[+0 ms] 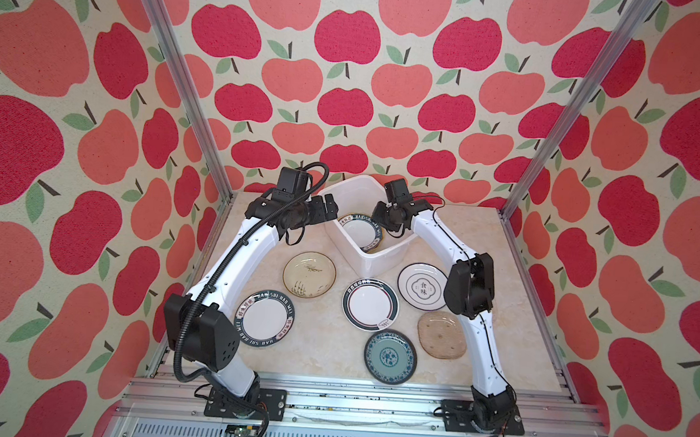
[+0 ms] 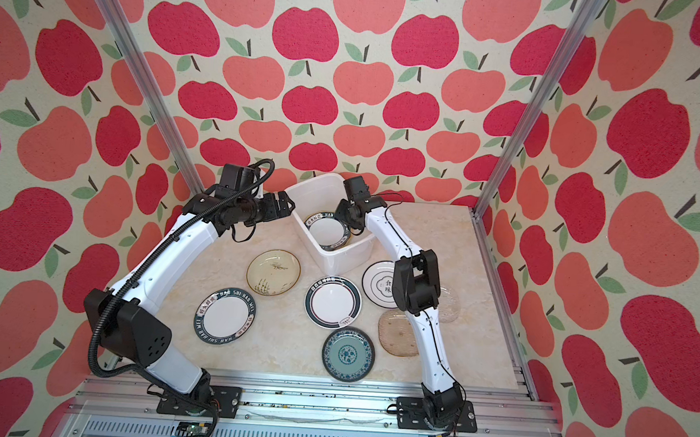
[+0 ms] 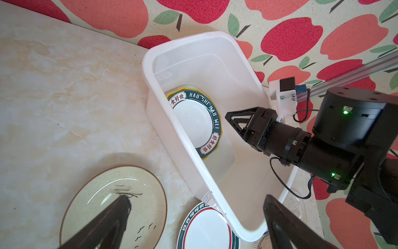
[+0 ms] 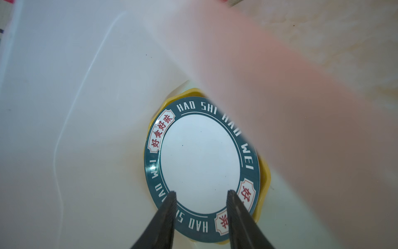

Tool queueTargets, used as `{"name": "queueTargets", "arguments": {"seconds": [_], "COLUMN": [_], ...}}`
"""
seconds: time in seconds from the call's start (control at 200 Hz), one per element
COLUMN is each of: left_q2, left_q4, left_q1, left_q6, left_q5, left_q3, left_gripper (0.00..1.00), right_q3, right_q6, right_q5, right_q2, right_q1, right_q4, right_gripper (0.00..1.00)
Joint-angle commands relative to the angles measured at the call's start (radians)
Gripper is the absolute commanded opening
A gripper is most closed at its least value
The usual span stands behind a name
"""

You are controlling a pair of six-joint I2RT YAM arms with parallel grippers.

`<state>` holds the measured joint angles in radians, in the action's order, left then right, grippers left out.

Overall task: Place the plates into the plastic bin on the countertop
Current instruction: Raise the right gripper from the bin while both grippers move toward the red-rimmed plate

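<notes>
So, I count two plates [image 1: 359, 233] in the plastic bin [image 1: 374, 267] at twelve o'clock, six-plus left on the tabletop [image 1: 319, 351]; right gripper [image 4: 201, 194] part-open and empty, left gripper [image 1: 327, 205] wide.

Apple-print walls [image 1: 351, 40] in red, pink and green stand on three sides, framed by aluminium posts [image 1: 179, 71].

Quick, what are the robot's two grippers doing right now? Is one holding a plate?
Left gripper: open wide, holding nothing.
Right gripper: open, holding nothing, above the lettered plate lying in the bin.
</notes>
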<state>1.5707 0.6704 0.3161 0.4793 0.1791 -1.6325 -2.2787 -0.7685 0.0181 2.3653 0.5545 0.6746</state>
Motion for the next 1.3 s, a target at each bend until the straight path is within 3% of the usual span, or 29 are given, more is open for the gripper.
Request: {"name": "queueTargets", "arguments": {"seconds": [0.0,0.25,0.64,0.995,1.296], "left_q2": [-0.136,-0.323,-0.352,-0.338,-0.402], "left_q4": [0.044,0.121,0.293,0.183,0.043], "left_q1": [-0.005,-0.002,0.041,0.104,0.110], "left_q6": [-0.021,-0.028,-0.024,-0.043,-0.036], "left_q5": [0.037,0.161,0.302,0.327,0.333], "left_q3": [0.058,0.202,0.330,0.524,0.734], "left_gripper": [0.99,0.99,0.99,0.99,0.99], "right_q3": [-0.068,0.032,0.833,1.224,1.406], "right_q6": [0.120,0.220,0.076,-0.021,-0.066], "right_q5": [0.072,0.136,0.135,0.179,0.224], "right_q2": [-0.142,-0.388,-1.000,-1.172,-1.189], "right_q1": [0.025,0.060,0.136,0.201,0.140], "right_q4": [0.070,0.212,0.051,-0.045,-0.121], "right_gripper": [0.42,0.43,0.43,0.44,0.48]}}
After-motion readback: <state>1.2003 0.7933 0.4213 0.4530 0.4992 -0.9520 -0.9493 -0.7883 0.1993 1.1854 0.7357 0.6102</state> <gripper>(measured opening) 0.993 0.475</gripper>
